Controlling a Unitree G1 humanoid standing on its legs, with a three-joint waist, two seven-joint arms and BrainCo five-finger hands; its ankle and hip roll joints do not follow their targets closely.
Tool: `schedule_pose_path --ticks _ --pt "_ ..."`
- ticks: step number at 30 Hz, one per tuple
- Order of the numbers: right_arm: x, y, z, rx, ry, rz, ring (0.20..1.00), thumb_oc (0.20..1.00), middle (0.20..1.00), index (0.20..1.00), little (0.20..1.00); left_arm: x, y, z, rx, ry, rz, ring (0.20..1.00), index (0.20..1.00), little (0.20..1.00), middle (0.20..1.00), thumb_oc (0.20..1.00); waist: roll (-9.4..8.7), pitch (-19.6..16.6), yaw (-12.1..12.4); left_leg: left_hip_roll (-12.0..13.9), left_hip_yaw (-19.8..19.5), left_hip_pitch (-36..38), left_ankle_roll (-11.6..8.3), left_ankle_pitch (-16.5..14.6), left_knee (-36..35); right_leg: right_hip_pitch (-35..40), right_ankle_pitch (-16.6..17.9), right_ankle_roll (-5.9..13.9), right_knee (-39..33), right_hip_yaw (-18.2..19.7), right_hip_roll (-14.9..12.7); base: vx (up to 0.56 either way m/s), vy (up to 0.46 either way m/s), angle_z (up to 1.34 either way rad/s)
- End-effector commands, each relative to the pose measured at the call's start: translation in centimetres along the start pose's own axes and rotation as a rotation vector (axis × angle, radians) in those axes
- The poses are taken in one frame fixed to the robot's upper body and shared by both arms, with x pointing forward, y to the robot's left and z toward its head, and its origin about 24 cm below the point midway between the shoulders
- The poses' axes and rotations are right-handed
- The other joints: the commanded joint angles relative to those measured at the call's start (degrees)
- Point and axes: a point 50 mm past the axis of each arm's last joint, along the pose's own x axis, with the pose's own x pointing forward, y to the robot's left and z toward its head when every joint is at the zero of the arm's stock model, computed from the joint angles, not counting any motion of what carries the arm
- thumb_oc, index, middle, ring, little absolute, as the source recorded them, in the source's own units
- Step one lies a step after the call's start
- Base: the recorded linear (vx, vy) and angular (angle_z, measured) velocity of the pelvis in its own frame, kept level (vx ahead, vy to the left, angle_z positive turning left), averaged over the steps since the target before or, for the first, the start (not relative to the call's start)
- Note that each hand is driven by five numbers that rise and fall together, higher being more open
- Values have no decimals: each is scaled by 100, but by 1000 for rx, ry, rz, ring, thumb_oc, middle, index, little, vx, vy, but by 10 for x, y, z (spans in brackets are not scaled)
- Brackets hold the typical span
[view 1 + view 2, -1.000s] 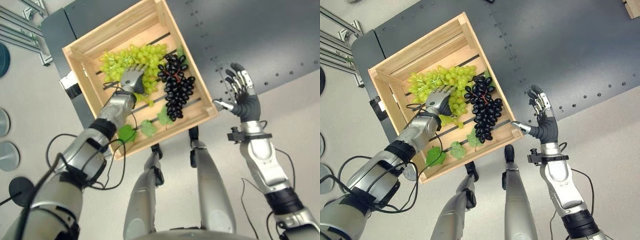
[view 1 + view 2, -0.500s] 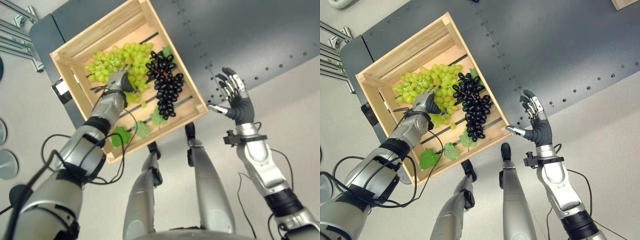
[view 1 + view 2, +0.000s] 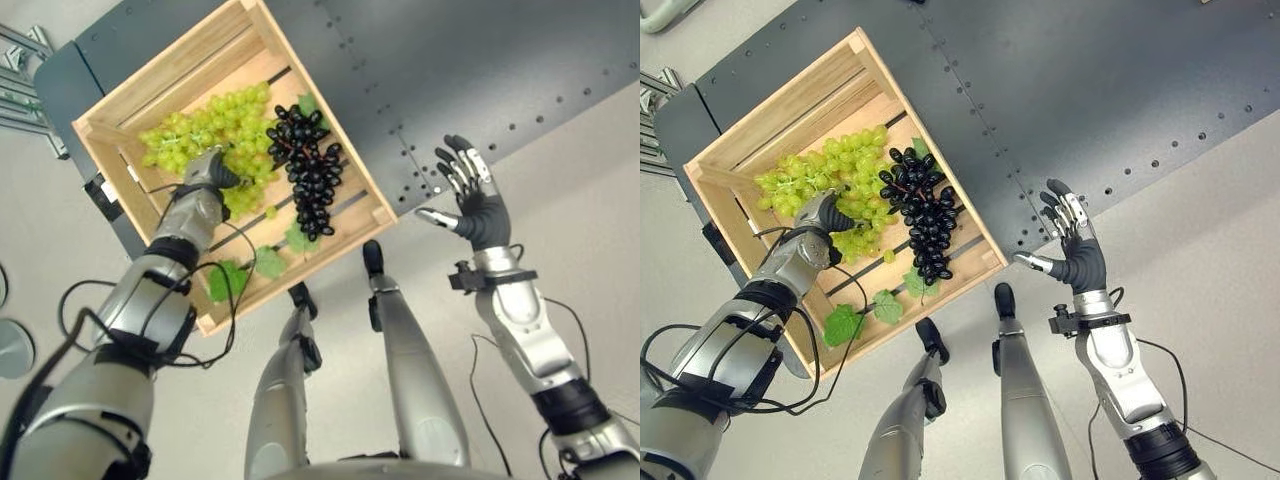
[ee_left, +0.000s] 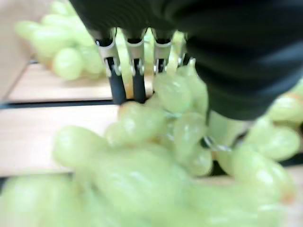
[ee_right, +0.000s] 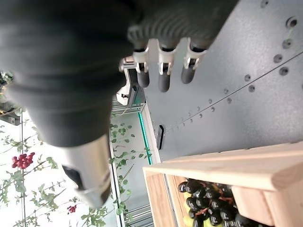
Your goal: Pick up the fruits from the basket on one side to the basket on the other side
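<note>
Your left hand [image 3: 200, 172] is curled into the green grapes [image 3: 205, 125] in the wooden crate [image 3: 345, 175], beside the black grapes [image 3: 305, 170]. Lift carelessly and that loose grip may shed grapes. The thumb is hidden among the fruit. Your right hand [image 3: 478, 205] hangs open, well apart.

Green grapes [image 3: 205, 125], black grapes [image 3: 305, 170]

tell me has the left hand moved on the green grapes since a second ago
Yes. Against the wooden crate, the left hand has slid across the green grapes, away from the black grapes, its fingers now curled into the bunch.
</note>
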Motion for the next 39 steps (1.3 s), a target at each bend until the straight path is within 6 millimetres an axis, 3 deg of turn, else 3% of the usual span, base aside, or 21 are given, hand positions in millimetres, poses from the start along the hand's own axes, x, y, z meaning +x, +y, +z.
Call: schedule_pose_path --ticks 1,5,6,7,12,18,27,28,31,32,33,34,36,39 --pt "2 1 25 71 -153 -30 1000 1000 1000 1000 1000 -36 -47 -90 62 301 -229 200 200 200 200 200 -280 -4 -58 122 -325 -376 1 -586 858 330 188 702 -723 14 -119 0 0 0" --pt "2 1 25 67 -154 -29 1000 1000 1000 1000 1000 -40 -50 -97 58 319 -237 200 200 200 200 200 -322 -4 -78 135 -323 -394 1 -600 876 312 180 698 -693 27 -101 0 0 0" --pt "0 -1 26 66 -155 -43 1000 1000 1000 1000 1000 -34 -61 -69 18 243 -230 200 200 200 200 200 -312 -4 -70 128 -343 -444 6 -608 905 295 181 695 -686 19 -117 0 0 0" --pt "0 -2 27 60 -161 -51 1000 1000 1000 1000 1000 -32 -63 -59 25 216 -229 200 200 200 200 200 -277 -4 -52 121 -375 -468 11 -606 913 291 177 694 -680 -2 -123 0 0 0" --pt "2 -6 27 22 -163 -64 1000 1000 1000 1000 1000 -28 -61 -48 53 168 -217 200 200 200 200 200 -192 -4 8 92 -415 -513 20 -592 917 250 167 688 -667 -13 -137 0 0 0" --pt "1 -5 27 7 -162 -54 1000 1000 1000 1000 1000 -23 -52 -39 100 120 -154 200 200 200 200 200 -216 -4 21 80 -429 -560 24 -603 970 223 168 677 -627 -29 -136 0 0 0" --pt "1 -5 26 -34 -158 -26 1000 1000 1000 1000 1000 -12 -15 -21 171 -43 -18 200 200 200 200 200 -189 -4 56 68 -462 -451 13 -589 1000 371 175 685 -618 -50 -178 -3 2 0" --pt "1 -7 24 -44 -148 -21 1000 1000 1000 1000 1000 -12 -2 -15 153 -108 42 200 200 200 200 200 -141 -4 92 60 -468 -401 10 -580 989 424 174 686 -617 -72 -193 -30 28 3" --pt "0 -10 18 -71 -119 -20 1000 1000 1000 1000 1000 -15 10 -16 127 -155 89 200 200 200 200 200 -75 -4 155 38 -495 -322 11 -567 956 525 170 692 -638 -98 -213 -12 11 0" --pt "1 -8 9 -86 -80 -12 1000 1000 1000 1000 1000 -17 -4 33 30 -283 112 200 200 200 200 200 -44 -4 183 17 -523 -288 17 -572 954 577 156 689 -633 -117 -228 -24 -5 9" --pt "0 -5 1 -90 -37 13 1000 1000 1000 1000 1000 -15 3 58 15 -340 133 200 200 200 200 200 -48 -4 186 21 -531 -275 17 -569 957 612 147 684 -642 -138 -232 -25 -13 14" --pt "-2 -10 -2 -108 -17 2 1000 1000 1000 1000 1000 -16 7 66 5 -372 149 200 200 200 200 200 -36 -4 200 15 -551 -267 24 -574 963 624 142 683 -640 -143 -240 -18 -16 20" --pt "-5 -12 -10 -128 29 5 1000 1000 1000 1000 1000 -28 9 103 -67 -497 187 200 200 200 200 200 1 -4 252 -6 -588 -240 37 -587 964 672 128 681 -642 -174 -265 -13 -4 22" --pt "-7 -20 -17 -175 75 -6 1000 1000 1000 1000 1000 -48 23 109 -97 -599 234 200 200 200 200 200 105 -4 359 -39 -657 -159 64 -606 946 785 125 663 -693 -207 -289 -3 15 9"
